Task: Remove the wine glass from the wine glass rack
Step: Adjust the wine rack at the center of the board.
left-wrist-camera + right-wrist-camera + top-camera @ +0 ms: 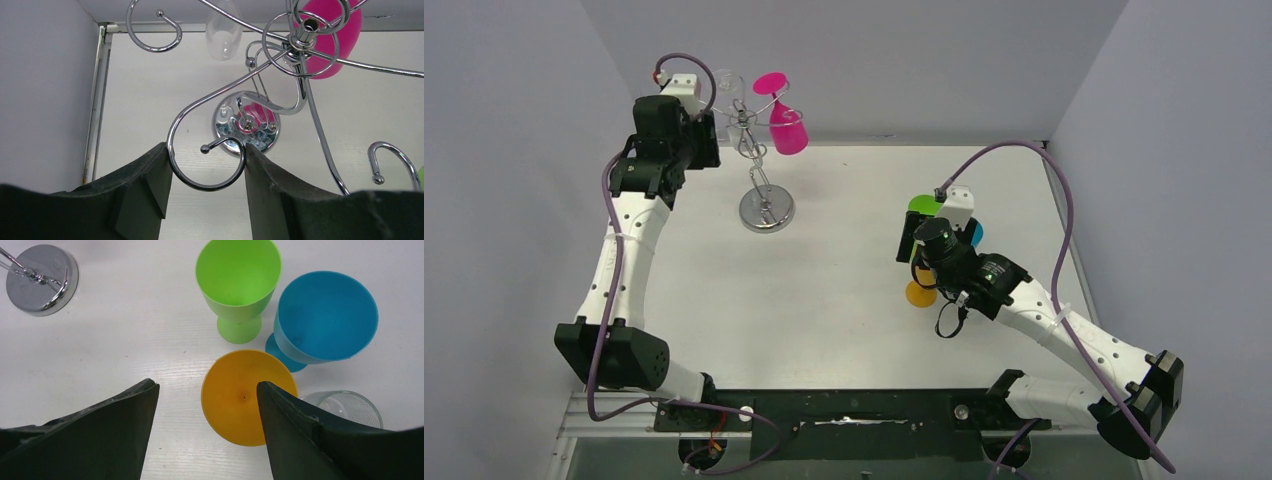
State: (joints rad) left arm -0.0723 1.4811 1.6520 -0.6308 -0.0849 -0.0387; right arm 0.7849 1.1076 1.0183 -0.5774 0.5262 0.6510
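The wine glass rack [757, 150] is a silver wire stand with a round shiny base [767, 208] at the back left. A pink wine glass [788, 128] hangs upside down from it, and a clear wine glass [729, 90] hangs beside that. My left gripper [714, 135] is at the rack's top. In the left wrist view my left gripper [206, 152] has both fingers touching the sides of one curled scroll arm [207, 185]. The pink glass [332, 45] and the clear glass [224, 35] hang beyond it. My right gripper [207, 387] is open and empty.
My right gripper [911, 245] hovers over a group of glasses standing on the table at the right: green [239, 285], blue [325, 320], orange [240, 395] and a clear one [350, 407]. The rack base [42, 280] lies to their far left. Grey walls enclose the table.
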